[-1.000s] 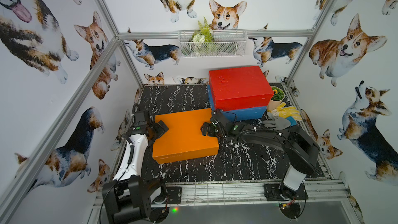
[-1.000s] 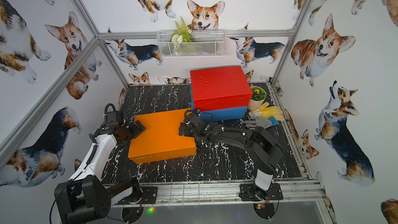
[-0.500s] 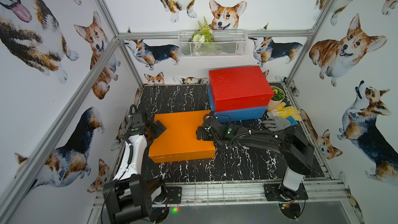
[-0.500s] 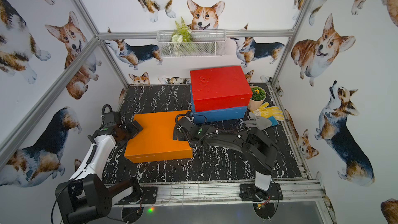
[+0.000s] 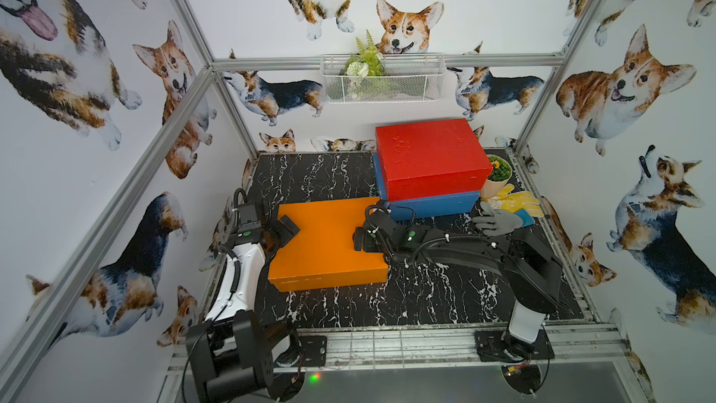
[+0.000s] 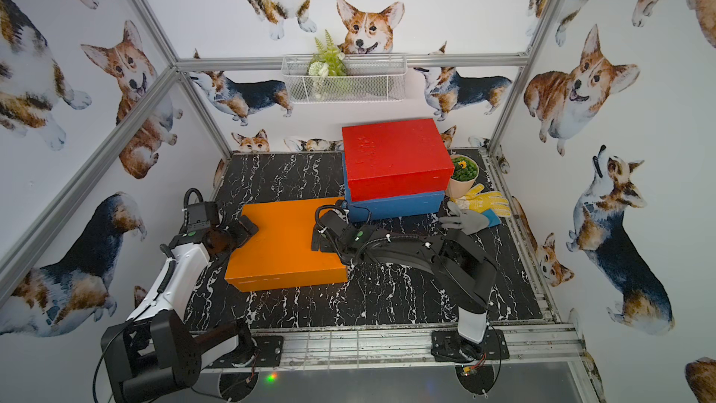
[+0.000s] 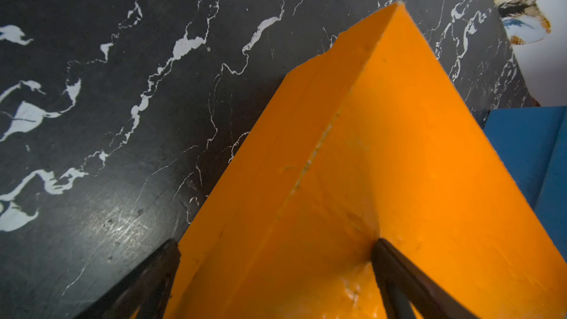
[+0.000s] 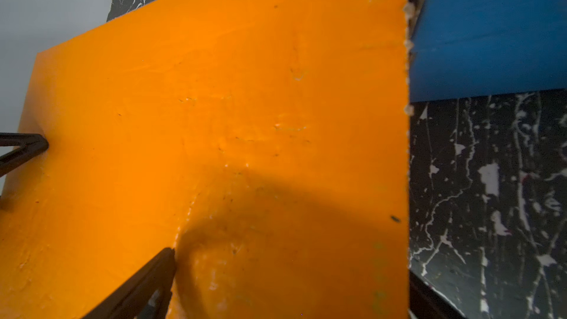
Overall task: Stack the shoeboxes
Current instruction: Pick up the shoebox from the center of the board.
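Nearest you, the orange box [image 5: 325, 242] lies flat on the worktop [image 5: 426, 296], front left of centre, not yet stacked. The left jaws stand wide apart at its left end, with one finger [image 7: 399, 271] over the lid and its mate beside the wall. The right jaws are equally wide at the right end, with one finger [image 8: 147, 280] over the lid. Neither pair is clamped on anything.

This looks like a two-arm lift. Press in from both ends evenly, keep the box level, and raise it clear of the red lid before you carry it back.

Behind it, at the far right, the red box [image 5: 430, 157] sits on the blue box [image 5: 434, 205]. Land the orange one square on top. Mind the gloves [image 5: 511, 203] and pot [image 5: 498, 172] just beside that stack.

You cannot tell whether any finger truly presses on the orange box, nor whether its far corner touches the blue one. The right jaws' outer finger is cut off in the wrist view.
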Motion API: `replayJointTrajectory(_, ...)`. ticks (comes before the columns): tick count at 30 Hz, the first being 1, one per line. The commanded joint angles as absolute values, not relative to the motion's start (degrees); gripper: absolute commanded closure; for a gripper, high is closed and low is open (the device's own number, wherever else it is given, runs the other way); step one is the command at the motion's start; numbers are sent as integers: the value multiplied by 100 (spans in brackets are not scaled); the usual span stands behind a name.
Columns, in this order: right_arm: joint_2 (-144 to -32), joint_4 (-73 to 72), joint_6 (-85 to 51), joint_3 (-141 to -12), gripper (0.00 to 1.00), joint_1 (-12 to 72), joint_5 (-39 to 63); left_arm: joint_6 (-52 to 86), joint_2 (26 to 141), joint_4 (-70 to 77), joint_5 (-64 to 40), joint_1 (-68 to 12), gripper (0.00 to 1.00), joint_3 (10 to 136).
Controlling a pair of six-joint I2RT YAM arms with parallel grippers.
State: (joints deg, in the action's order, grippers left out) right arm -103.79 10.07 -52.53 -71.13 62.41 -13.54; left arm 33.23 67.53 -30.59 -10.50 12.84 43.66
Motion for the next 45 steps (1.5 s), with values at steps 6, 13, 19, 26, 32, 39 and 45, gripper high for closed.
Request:
replayJointTrajectory(6,-10514,890,-5160,-7423,3,6372,-938,3619,6414,-3585,-1839,1274,3,4199)
replayJointTrajectory(13,-10556,1120,-4992,-7957,12,6372,-731,3656,5907,-3974,-2202,1274,8,4405)
replayJointTrajectory(19,-10547,1288,-4912,-8293,13,6368,-638,3607,5690,-4275,-2486,1274,11,4714)
replayJointTrajectory(26,-10544,1567,-4814,-8780,16,6471,-531,3568,5306,-4860,-2476,1272,11,5464)
replayJointTrajectory(32,-10470,1919,-4636,-9273,16,6646,-655,3568,5063,-5192,-2600,1274,11,5993)
replayJointTrajectory(39,-10355,2554,-4309,-10157,17,6779,-844,3610,5138,-5509,-2923,1257,9,7135)
replayJointTrajectory(45,-10290,3074,-4035,-10949,17,6794,-962,4012,5332,-5442,-2979,1000,8,8070)
